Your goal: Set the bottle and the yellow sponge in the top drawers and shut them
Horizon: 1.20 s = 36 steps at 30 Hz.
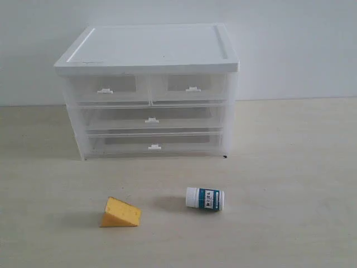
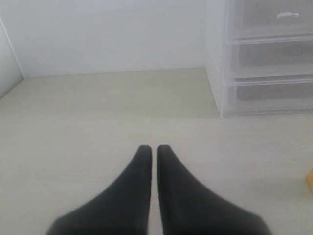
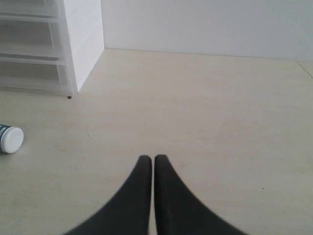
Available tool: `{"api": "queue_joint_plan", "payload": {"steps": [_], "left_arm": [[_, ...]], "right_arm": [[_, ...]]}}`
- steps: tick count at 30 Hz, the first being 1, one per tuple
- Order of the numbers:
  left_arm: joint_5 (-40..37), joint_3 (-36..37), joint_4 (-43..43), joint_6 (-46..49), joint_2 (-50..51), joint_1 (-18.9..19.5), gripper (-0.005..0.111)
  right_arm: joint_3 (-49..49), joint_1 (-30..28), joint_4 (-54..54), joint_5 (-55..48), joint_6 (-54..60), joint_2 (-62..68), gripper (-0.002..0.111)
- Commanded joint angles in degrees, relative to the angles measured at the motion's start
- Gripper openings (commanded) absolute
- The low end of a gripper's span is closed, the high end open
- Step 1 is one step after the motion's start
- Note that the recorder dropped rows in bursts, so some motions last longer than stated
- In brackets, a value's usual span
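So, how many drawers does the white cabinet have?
4: the top-left drawer and top-right drawer side by side; beneath them the full-width middle drawer, then the full-width bottom drawer. None seems hidden.

A white plastic cabinet with translucent fronts (image 1: 148, 47) stands on a pale beige wood-grain tabletop (image 1: 290, 167); behind the cabinet rises a plain white wall (image 1: 290, 44), meeting the tabletop in a straight line; the cabinet's flat lid has a raised rim; its two lower full-width drawers (image 1: 152, 119) sit shut, each with a small white tab handle; the light is soft and even, leaving only a faint shadow beside the cabinet; a tiny dark speck (image 1: 225, 157) lies at its front corner.
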<state>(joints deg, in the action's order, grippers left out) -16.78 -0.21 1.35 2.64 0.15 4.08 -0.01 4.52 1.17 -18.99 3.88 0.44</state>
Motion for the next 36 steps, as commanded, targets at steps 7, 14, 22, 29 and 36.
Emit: {"api": "queue_joint_plan", "payload": {"steps": [7, 14, 22, 29, 36], "left_arm": [[6.97, 0.21, 5.63, 5.7, -0.15, -0.3, 0.004], [13.13, 0.21, -15.98, -8.03, -0.15, -0.3, 0.004], [33.4, 0.21, -23.42, -17.68, -0.15, -0.3, 0.004], [37.25, -5.51, -14.64, -23.79, -0.15, -0.3, 0.004], [37.35, -17.86, 3.74, -41.12, 9.39, -0.3, 0.004]], "right_arm": [[0.01, -0.45, -0.32, 0.33, -0.05, -0.44, 0.0], [0.01, -0.45, -0.32, 0.33, -0.05, -0.44, 0.0], [0.01, -0.45, -0.32, 0.33, -0.05, -0.44, 0.0], [0.01, -0.45, -0.32, 0.33, -0.05, -0.44, 0.0], [0.01, -0.45, -0.32, 0.33, -0.05, -0.44, 0.0]]}}
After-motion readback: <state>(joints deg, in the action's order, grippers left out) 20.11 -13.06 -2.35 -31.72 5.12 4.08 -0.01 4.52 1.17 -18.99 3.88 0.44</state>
